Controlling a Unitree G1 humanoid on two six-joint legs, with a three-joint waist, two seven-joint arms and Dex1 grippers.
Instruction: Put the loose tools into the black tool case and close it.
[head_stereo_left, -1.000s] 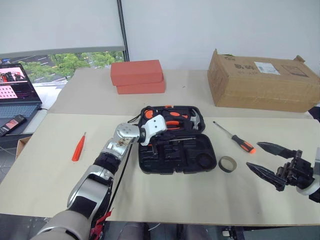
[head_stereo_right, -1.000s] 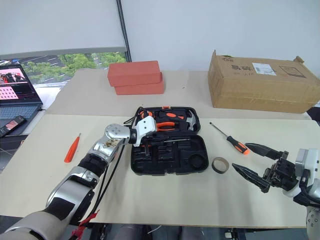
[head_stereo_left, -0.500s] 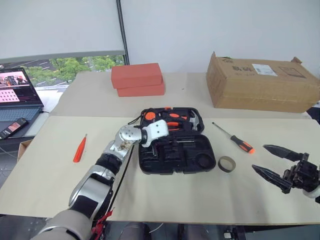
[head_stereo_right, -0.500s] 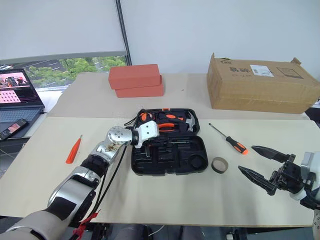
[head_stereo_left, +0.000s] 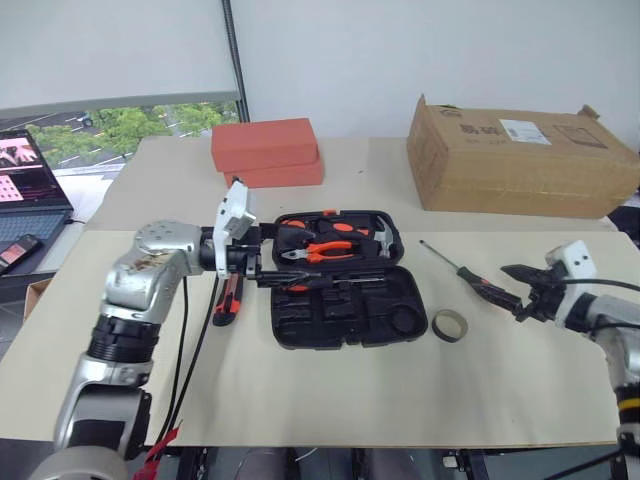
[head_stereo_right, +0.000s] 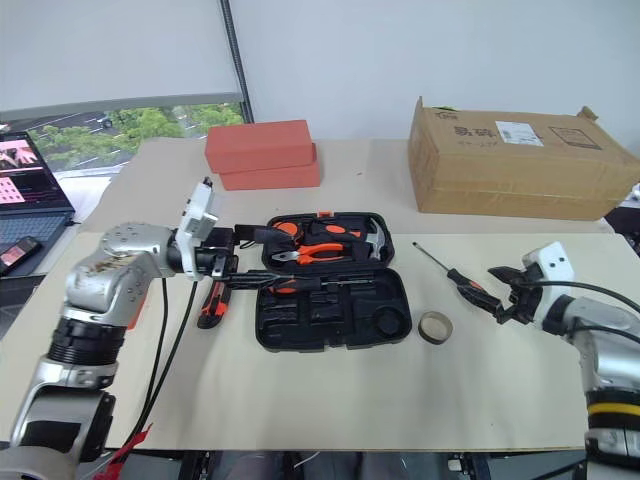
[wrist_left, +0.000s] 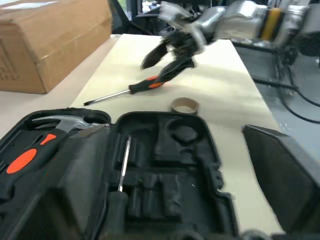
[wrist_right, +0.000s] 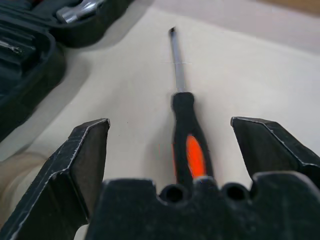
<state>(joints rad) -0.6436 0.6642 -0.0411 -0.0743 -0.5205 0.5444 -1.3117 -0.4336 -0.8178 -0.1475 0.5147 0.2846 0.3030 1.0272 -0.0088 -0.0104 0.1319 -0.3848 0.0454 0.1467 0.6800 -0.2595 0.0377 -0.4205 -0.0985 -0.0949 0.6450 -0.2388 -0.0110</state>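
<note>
The black tool case (head_stereo_left: 345, 315) lies open mid-table, with pliers, a hammer and a screwdriver (wrist_left: 122, 167) in its slots. My left gripper (head_stereo_left: 285, 262) hovers open and empty above the case's left end, pointing right. Below the left arm an orange-and-black utility knife (head_stereo_left: 228, 300) lies beside the case. A black-and-orange screwdriver (head_stereo_left: 470, 278) lies right of the case, and my right gripper (head_stereo_left: 512, 290) is open with its fingers on either side of the handle (wrist_right: 187, 135). The tape ring (head_stereo_left: 450, 323) sits between the case and the right gripper.
Two stacked red-orange boxes (head_stereo_left: 265, 152) sit at the back left and a brown cardboard box (head_stereo_left: 520, 155) at the back right. A laptop (head_stereo_left: 25, 170) and a phone (head_stereo_left: 15, 250) lie on a side table to the left.
My left gripper has lifted out of the case, drawn back to the left and opened. My right gripper has moved forward to the screwdriver's handle. The utility knife under the left arm has come into sight.
</note>
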